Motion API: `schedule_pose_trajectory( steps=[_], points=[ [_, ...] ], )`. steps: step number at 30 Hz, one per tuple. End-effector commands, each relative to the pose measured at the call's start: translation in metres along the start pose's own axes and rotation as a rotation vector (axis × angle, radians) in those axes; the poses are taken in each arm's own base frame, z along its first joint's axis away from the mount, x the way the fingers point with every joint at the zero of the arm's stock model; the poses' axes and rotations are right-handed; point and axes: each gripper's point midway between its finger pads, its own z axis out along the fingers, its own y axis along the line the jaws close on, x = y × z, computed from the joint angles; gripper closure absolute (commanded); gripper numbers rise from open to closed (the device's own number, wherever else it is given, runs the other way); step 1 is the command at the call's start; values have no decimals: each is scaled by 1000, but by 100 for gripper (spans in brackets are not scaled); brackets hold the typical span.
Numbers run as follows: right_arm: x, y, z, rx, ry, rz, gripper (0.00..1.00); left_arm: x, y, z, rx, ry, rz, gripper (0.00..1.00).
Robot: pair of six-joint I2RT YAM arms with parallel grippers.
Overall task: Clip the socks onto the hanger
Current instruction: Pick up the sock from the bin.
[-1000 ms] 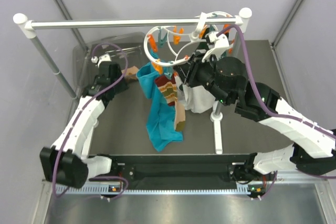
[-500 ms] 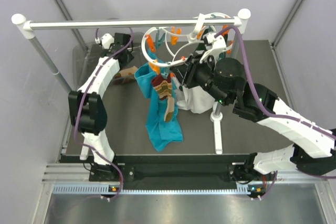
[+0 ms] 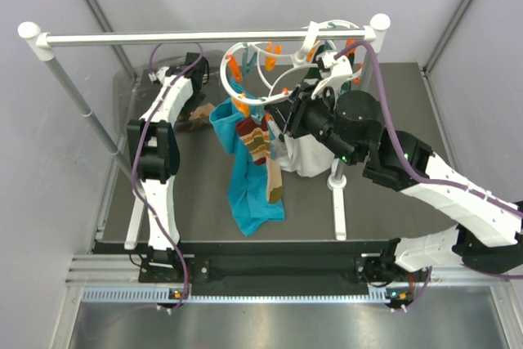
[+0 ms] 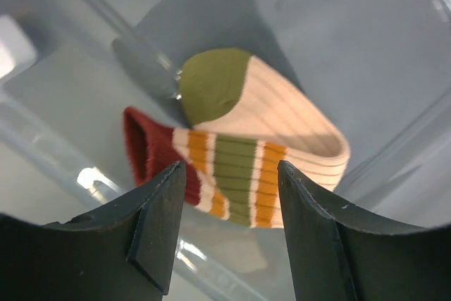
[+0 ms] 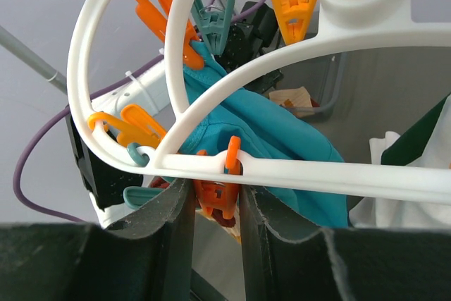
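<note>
**While the right pincer minds a clip, the left hangs open over the loose sock**

Because the loose sock (image 4: 246, 153) lies folded over itself in the clear bin (image 4: 352, 33) at the tabletop's (image 3: 392, 104) far left corner, the pick needs care. The left gripper (image 4: 227, 181) hangs above it with its jaws wide and nothing between them. A good grasp, I judge, takes the dark red cuff or the striped band at one layer's edge. The arm should drop straight down so neither finger scrapes the bin wall, and close only once the fabric sits between the pads. Gripping the whole fold would make it awkward to feed into a clip.

Toward the middle, the hung sock (image 3: 260, 143) dangles from the hanger's near rim beside the teal cloth (image 3: 245, 194). The hanger (image 5: 296, 174) is hooked on the white rail (image 3: 204, 37). The right gripper (image 5: 215, 206) is narrowed on an orange clip (image 5: 220, 199) just under the hanger's bar. A white cloth (image 3: 306, 153) hangs to its right.

The left wrist view alone gives the loose sock's fold, its olive toe and how the jaws straddle it; from above it is only a tan and dark scrap. The overhead view alone shows the hung sock's full length. The right wrist view shows the pinch on the clip, which the arm's bulk hides from above. It shows only a dark red edge beneath that clip, so I cannot tell whether the clip bites the sock.
</note>
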Motion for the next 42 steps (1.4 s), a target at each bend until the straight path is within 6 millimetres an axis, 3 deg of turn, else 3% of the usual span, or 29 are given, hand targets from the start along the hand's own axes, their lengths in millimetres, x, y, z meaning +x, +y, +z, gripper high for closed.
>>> schedule_pose_trajectory(
  steps=[1,21,29,36,42],
  points=[
    [25,0,1,-8,77,-21,100,-4,17,-15,-54,10,-44,40],
    [28,2,2,-19,85,-10,100,5,2,-30,32,99,-78,37],
    [37,1,2,-26,100,-7,100,0,16,-41,-41,95,-182,28],
    [35,-1,-1,-23,94,-12,100,1,17,-43,-58,109,-200,27],
    [35,-2,-2,-24,92,-6,100,16,33,-25,-143,130,-199,27]
  ],
)
